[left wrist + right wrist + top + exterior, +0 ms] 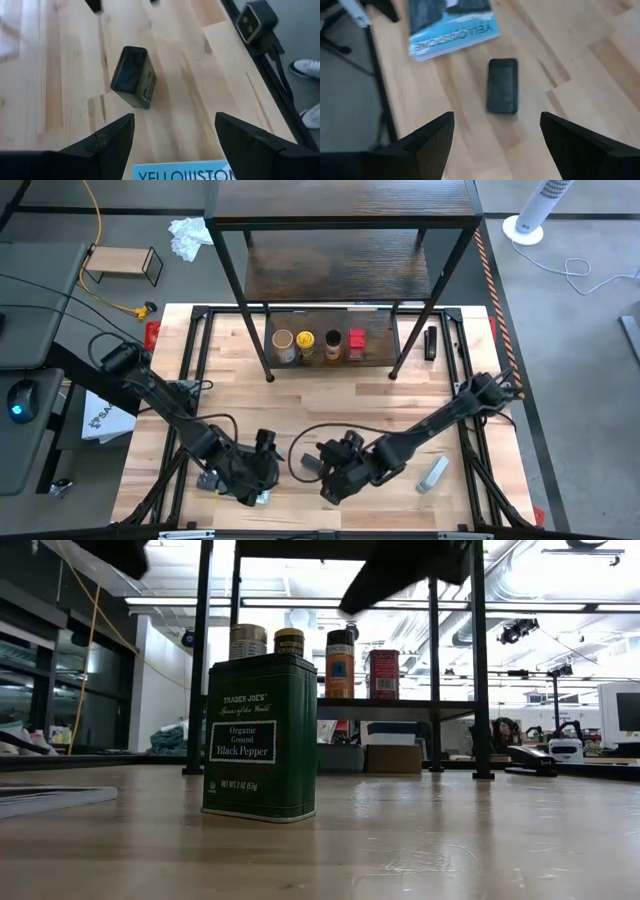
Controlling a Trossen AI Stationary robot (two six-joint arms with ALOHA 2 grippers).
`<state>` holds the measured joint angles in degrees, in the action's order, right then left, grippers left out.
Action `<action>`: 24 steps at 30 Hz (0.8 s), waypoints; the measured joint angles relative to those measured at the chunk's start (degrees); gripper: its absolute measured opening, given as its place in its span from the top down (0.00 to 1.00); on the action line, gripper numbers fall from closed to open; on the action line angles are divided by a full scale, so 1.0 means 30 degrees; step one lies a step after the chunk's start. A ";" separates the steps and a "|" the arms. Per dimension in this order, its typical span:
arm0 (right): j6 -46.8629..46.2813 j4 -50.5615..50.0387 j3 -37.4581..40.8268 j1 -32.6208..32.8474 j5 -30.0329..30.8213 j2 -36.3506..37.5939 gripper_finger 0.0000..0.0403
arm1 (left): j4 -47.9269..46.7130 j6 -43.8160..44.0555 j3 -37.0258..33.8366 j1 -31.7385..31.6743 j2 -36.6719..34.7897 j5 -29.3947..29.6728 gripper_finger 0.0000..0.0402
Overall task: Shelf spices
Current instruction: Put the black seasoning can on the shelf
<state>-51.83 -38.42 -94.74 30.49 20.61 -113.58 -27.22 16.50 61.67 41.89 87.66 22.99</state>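
Both my grippers stood partly open and held nothing. The left gripper (175,120) and the right gripper (497,117) hung low over the front part of the tabletop (330,405) and looked at the same small black tin (132,77) from opposite sides. This tin stood upright on the wood between them, while the other four spices were already in a row on the low board of the shelf (380,345): the tan-lidded jar (283,342), the yellow-lidded jar (305,343), the brown jar (332,345) and the red one (356,342). I judged the main danger to be that both arms would go for the tin together and strike each other, or that one finger would push it high on its side and tip it over. The flat blue packet (182,172) lay just under my left fingers and could be caught or dragged. The front edge of the tabletop was near, so a pushed tin had little room there. Toward the shelf the wood was open, but the black legs and the board overhead made the entry narrow, and free room seemed to remain only at the ends of the row.
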 joint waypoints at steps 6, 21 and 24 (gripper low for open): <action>0.0650 0.0897 -0.0670 -0.0412 0.0995 -0.1360 0.27 | -0.0398 0.3801 0.0175 -0.0149 0.0044 0.1354 0.31; 0.3859 0.2263 -0.0648 -0.0616 -0.0082 -0.2591 0.27 | -0.1125 0.7605 0.0168 0.0174 -0.0066 0.2991 0.31; 0.3836 0.2139 -0.0646 -0.0761 -0.0593 -0.3150 0.27 | -0.1056 0.8171 0.0168 0.0182 -0.0065 0.3496 0.31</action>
<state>-40.33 -32.00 -96.68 28.21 18.83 -123.03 -30.39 41.02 62.17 42.44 87.47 33.48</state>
